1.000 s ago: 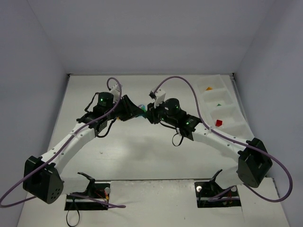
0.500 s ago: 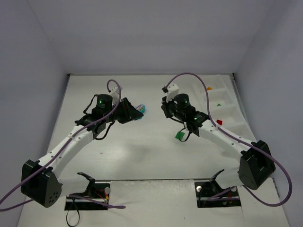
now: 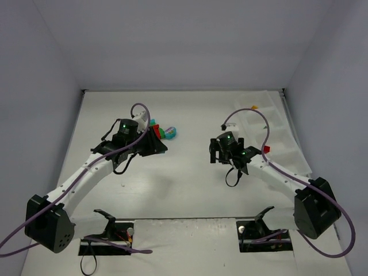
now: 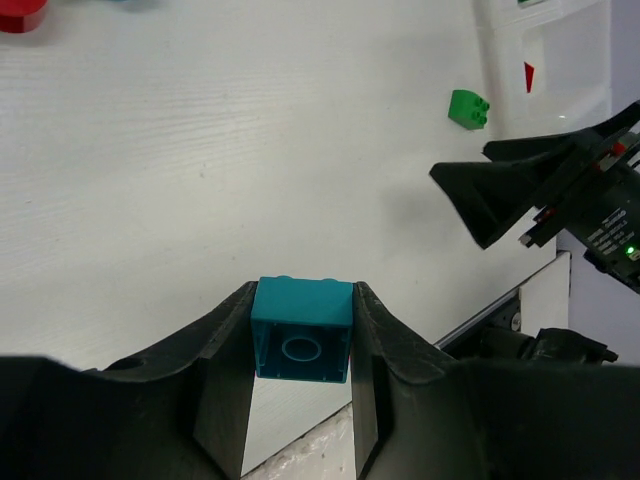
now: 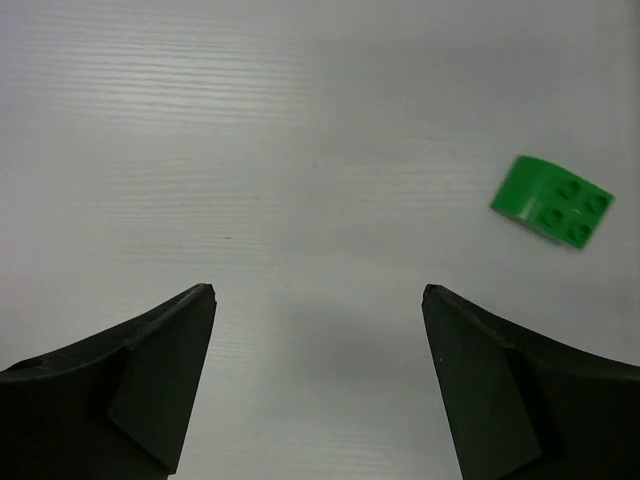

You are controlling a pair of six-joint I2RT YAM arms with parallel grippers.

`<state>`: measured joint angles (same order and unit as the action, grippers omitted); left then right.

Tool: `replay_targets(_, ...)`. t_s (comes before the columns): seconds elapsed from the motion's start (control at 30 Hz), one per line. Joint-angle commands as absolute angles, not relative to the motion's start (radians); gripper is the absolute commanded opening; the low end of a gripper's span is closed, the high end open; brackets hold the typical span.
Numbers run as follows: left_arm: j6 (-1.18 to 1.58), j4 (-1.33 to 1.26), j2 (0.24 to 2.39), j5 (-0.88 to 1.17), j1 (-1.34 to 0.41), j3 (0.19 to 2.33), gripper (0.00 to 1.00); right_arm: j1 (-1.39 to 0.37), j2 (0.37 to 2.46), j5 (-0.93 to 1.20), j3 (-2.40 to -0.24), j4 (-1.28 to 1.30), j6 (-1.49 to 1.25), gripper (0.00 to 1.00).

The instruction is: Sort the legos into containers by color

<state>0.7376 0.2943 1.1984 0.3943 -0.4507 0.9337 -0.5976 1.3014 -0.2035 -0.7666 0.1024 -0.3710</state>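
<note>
**Left hand (image 4: 302, 292) clamped on a teal brick (image 4: 302, 335).** Both fingers press flat vs. its two sides. The brick's hollow underside faces the wrist cam and its studs point away. It is held over the white table (image 3: 184, 184), not resting w/ the other pieces.

**Right hand (image 5: 318, 292): fingers spread wide, nothing btwn them.** Only bare table shows under the gap. A green brick (image 5: 552, 200) lies studs-up on the table, out past the fingertip on the right of the wrist view and clear of it. The left wrist cam catches the same brick alone on the table, near the right hand's black fingers.

**Farther out, seen from above.**
- The two arms reach in toward mid-table, left hand at ctr-left and right hand at ctr-right, well apart.
- A small cluster of loose legos (image 3: 165, 132) sits just beyond the left hand. Teal and red show among them, the rest too small to sort out.
- The left wrist cam also clips a red brick (image 4: 20, 12) at its top-left corner.

**The tray (image 3: 280, 123), translucent white, runs along the table's right edge.**
- An orange piece (image 3: 253, 107) lies in a far compartment.
- A red piece (image 3: 265, 149) lies in a nearer one, just beside the right arm.
- Part of the tray is crossed by that arm's purple cable, so not every compartment can be read.
</note>
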Motion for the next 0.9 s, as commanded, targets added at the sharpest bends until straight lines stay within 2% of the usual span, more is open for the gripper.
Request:
replay_targets(0.0, 0.678, 0.307, 1.147, 0.367, -0.454, 0.974, 0.00, -0.534, 1.265, -0.400, -0.753, 0.187, -0.570, 0.82)
replay_targets(0.3, 0.704, 0.301, 1.112, 0.383, -0.456, 0.937, 0.00, -0.336, 1.379, -0.417, -0.796, 0.187, -0.621, 0.76)
replay_targets(0.53, 0.715, 0.305, 1.078, 0.379, -0.456, 0.919, 0.00, -0.279, 1.445, -0.426, -0.834, 0.187, -0.735, 0.74)
replay_targets(0.87, 0.715, 0.314, 1.065, 0.377, -0.454, 0.919, 0.00, -0.236, 1.580, -0.393, -0.871, 0.186, -0.735, 0.75)
